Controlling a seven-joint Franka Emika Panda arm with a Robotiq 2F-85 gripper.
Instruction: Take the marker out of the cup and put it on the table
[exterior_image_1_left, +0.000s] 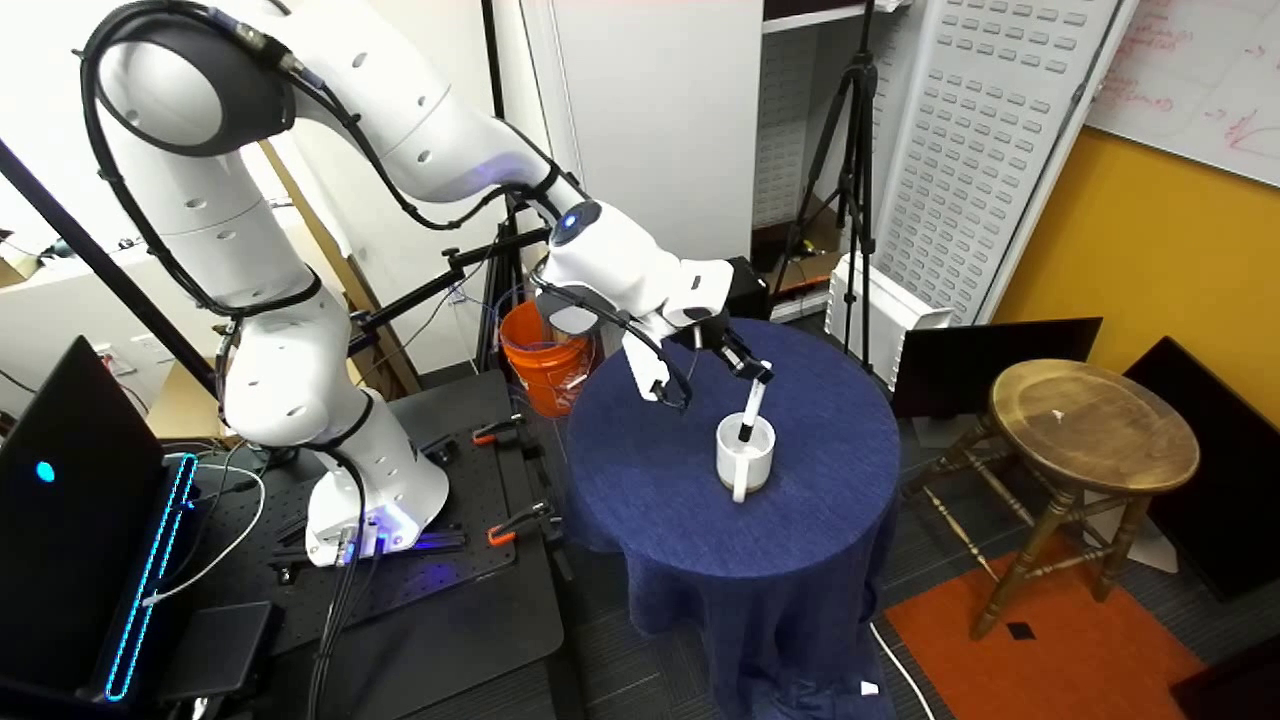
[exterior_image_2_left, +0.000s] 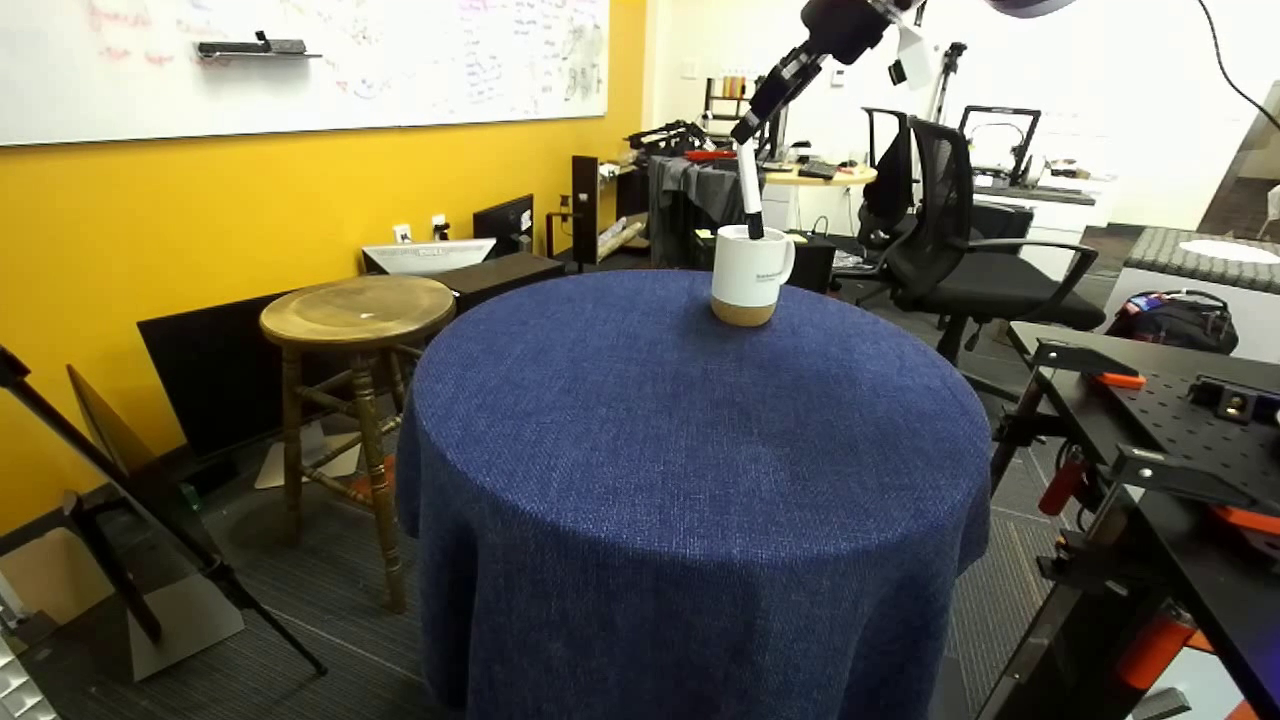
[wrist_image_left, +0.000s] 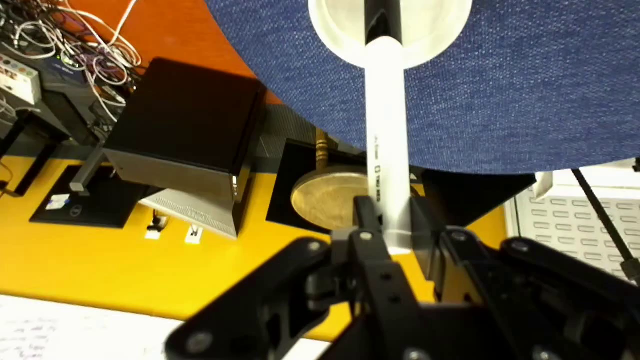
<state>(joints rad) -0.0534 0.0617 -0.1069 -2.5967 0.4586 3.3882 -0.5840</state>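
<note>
Marker, upper end pinched in gripper closed to its width; cup below, grip presumably high to avoid touching it.

Marker looks like smooth plastic, its dark end glossy; cup smooth and ceramic-looking above, matt and cork-like at the foot; table draped in matt, coarse-woven cloth; stool worn wood with a dull sheen; bucket smooth plastic.
</note>
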